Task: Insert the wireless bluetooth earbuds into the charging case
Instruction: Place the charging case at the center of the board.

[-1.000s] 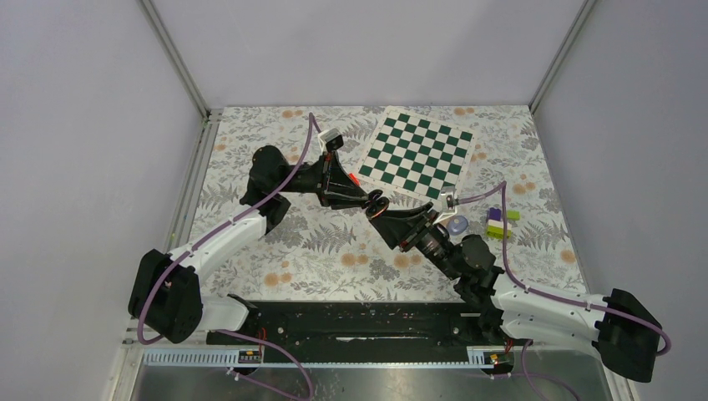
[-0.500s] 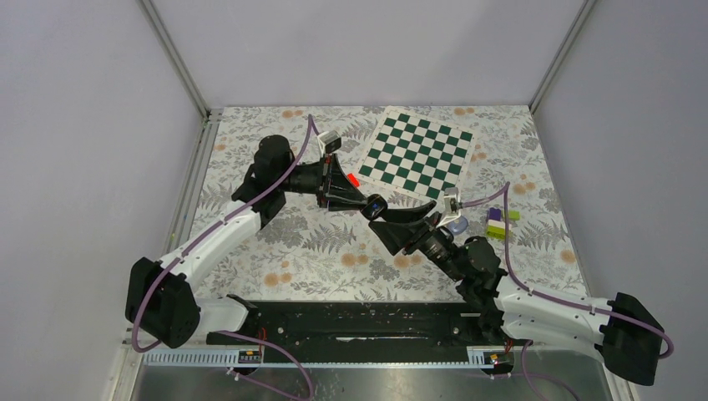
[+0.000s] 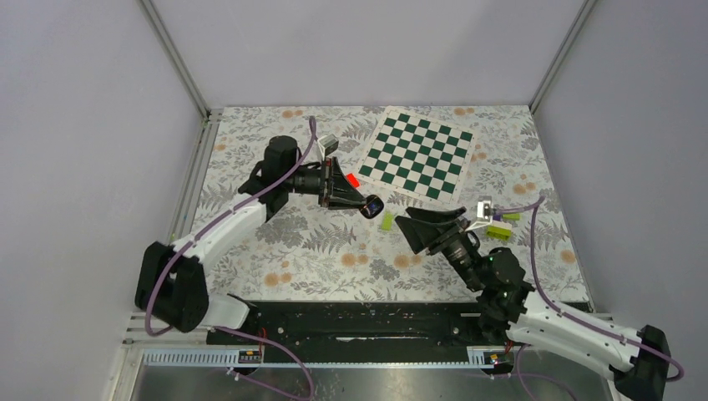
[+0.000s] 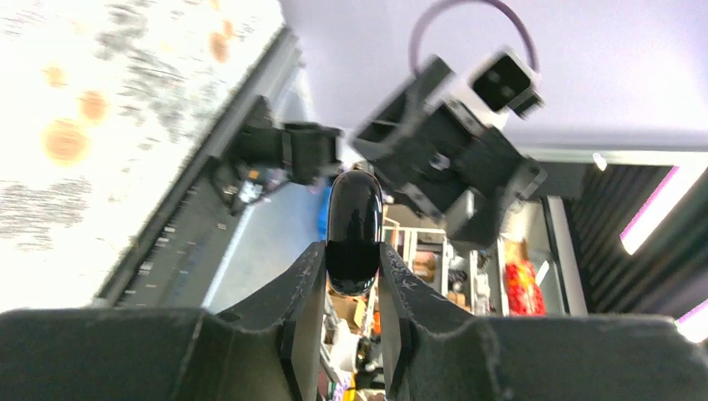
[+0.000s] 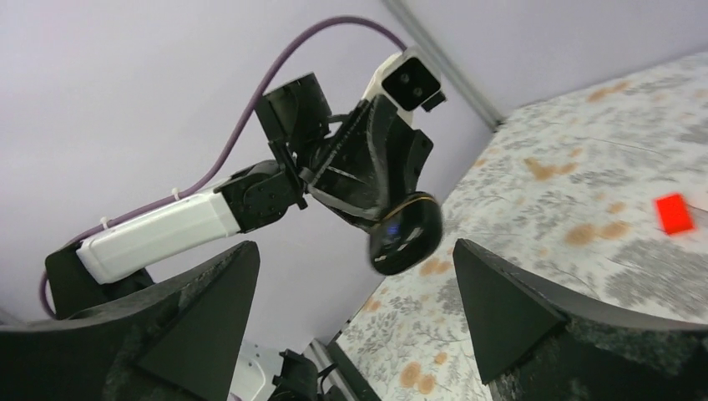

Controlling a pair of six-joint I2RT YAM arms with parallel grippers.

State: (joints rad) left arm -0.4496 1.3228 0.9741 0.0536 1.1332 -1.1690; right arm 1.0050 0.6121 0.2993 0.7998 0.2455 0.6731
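1. Holding the case (image 4: 354,221) clear of the table, your left gripper (image 4: 351,252) has its fingers pinched narrow on the case's near end. The glossy black shell sticks out past the fingertips.
2. A second ago your right gripper (image 3: 411,232) was about half open, right up against the case. Now its jaws stand wide and it has backed away, so the case sits ahead of its fingertips, apart from them.
3. From the right wrist the case looks shut, with a thin gold seam around it. No earbuds show in any view, so they are probably inside, though you cannot confirm it.
4. That retreat uncovers a lime-green block (image 3: 386,220) lying just beyond the left fingertips, with a red block (image 3: 352,180) off to their far side.
5. No brand, label or writing can be read anywhere; only a blue glint shows on the case.
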